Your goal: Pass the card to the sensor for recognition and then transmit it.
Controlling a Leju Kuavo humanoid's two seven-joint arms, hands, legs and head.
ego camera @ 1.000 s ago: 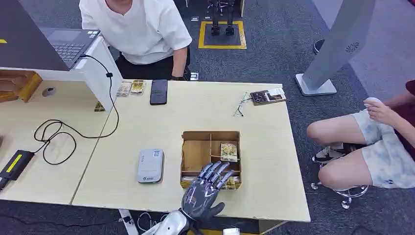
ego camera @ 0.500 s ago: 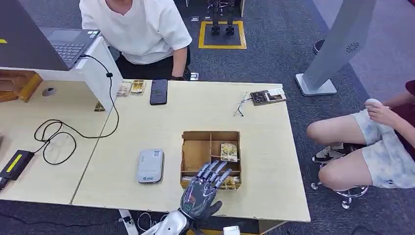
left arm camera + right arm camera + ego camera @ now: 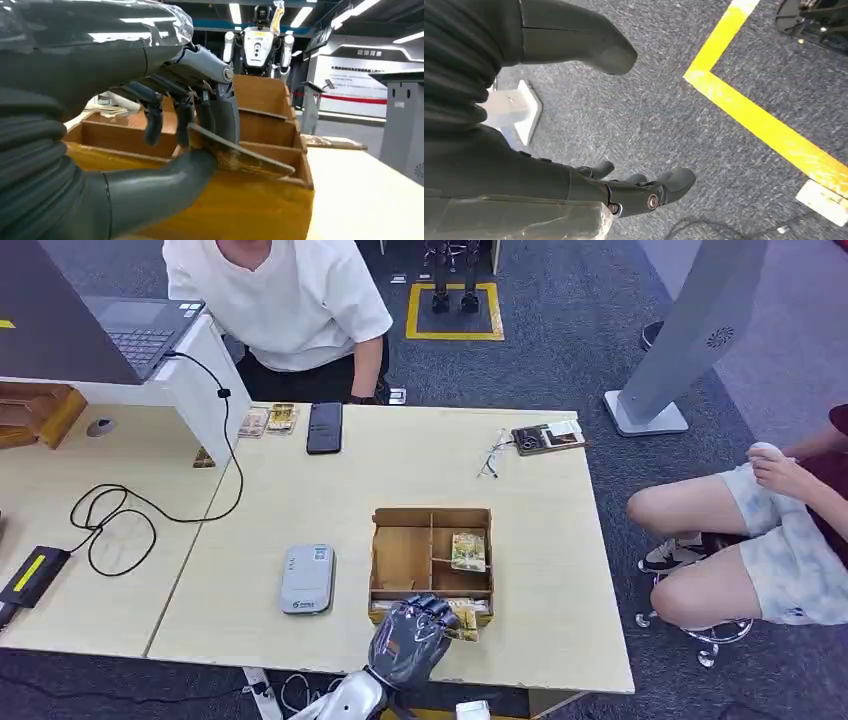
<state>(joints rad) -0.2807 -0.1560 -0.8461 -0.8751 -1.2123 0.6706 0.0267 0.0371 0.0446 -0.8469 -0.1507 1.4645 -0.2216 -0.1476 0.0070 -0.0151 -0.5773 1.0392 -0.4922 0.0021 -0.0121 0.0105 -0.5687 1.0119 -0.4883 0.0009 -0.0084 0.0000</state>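
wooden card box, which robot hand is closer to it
Left. The left robot hand is at the near edge of the wooden card box, pinching a card from its front compartment. The right robot hand hangs over the grey carpet, away from the box.

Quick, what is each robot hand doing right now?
Left hand: holding a card at the wooden box.
Right hand: open, holding nothing.

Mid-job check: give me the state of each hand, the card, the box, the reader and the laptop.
left hand: fingers curled, pinching a card
card: held at the box's near compartment
right hand: hanging over the floor, holding nothing
wooden box: open-topped, another card inside
grey reader: flat on the table, untouched
laptop: lid open
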